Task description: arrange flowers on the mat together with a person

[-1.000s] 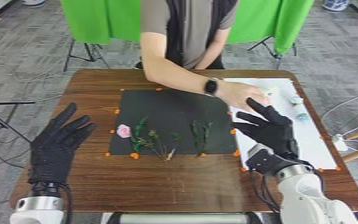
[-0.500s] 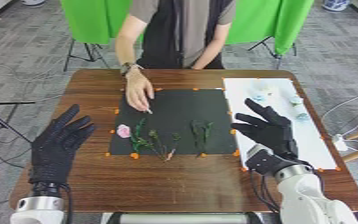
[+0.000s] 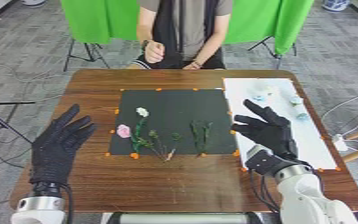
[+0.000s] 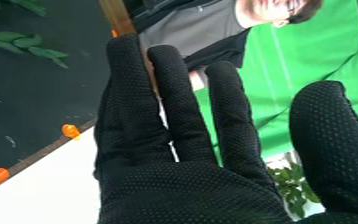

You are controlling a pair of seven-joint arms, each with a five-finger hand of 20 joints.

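Left hand point(image 3: 55, 147) and right hand point(image 3: 270, 136) spread, empty; the right should lightly pinch 1 pale-blue flower point(image 3: 302, 117), crowning leafy stems point(image 3: 206, 132) on the black mat point(image 3: 171, 107).

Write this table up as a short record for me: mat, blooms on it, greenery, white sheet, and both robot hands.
Mat: dark mat, flat on the brown table
Blooms on mat: white flower, farther from the robot; pink flower, nearer, by the left edge
Greenery: leafy stems lying in the mat's right half
White sheet: right of the mat, pale flowers on it
Left hand: left of the mat, fingers extended, empty
Right hand: above the white sheet, fingers extended, empty
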